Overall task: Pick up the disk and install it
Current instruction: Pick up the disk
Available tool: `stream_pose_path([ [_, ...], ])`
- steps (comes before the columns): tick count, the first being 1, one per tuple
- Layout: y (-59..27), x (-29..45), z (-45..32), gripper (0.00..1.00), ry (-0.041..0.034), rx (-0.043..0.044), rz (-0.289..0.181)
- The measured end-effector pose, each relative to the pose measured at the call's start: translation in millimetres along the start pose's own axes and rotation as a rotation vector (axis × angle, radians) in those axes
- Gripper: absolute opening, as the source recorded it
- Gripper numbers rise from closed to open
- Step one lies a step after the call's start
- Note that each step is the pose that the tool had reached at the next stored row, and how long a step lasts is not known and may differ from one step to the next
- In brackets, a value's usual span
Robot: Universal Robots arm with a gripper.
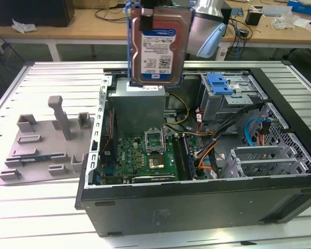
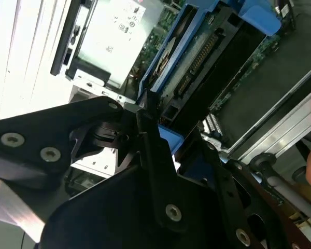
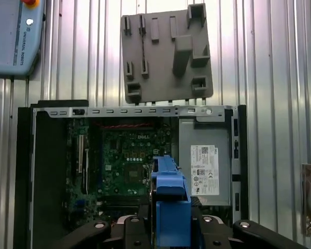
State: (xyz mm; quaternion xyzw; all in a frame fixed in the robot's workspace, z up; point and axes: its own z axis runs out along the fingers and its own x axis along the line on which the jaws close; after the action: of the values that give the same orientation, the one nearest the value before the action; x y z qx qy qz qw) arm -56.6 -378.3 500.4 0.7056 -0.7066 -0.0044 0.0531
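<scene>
While the grey moulded plastic fixture plate (image 1: 46, 148) is lying on the ribbed metal table (image 1: 57, 78) at the exterior view's left, the black gripper (image 3: 169, 220) is hanging over the open black PC case (image 1: 197, 210). Its fingers are pinching the flat silver blue-framed disk (image 1: 158, 46) upright (label facing cam). The metal drive cage w/ blue tab (image 1: 223, 85) is sitting further right.
</scene>
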Motion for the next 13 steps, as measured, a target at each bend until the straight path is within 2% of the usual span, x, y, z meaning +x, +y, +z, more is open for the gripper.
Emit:
stream_pose_path([
  [1,-8.9,3.5,-0.6,0.37,-0.0001,-0.0008,0.000],
  [3,-18.2,7.3,-1.4,0.37,0.0000,-0.0017,0.000],
  [11,-37.8,27.5,-2.2,0.37,0.0001,-0.0036,0.000],
  [13,-46.4,38.7,-2.2,0.37,0.0000,-0.0046,0.000],
])
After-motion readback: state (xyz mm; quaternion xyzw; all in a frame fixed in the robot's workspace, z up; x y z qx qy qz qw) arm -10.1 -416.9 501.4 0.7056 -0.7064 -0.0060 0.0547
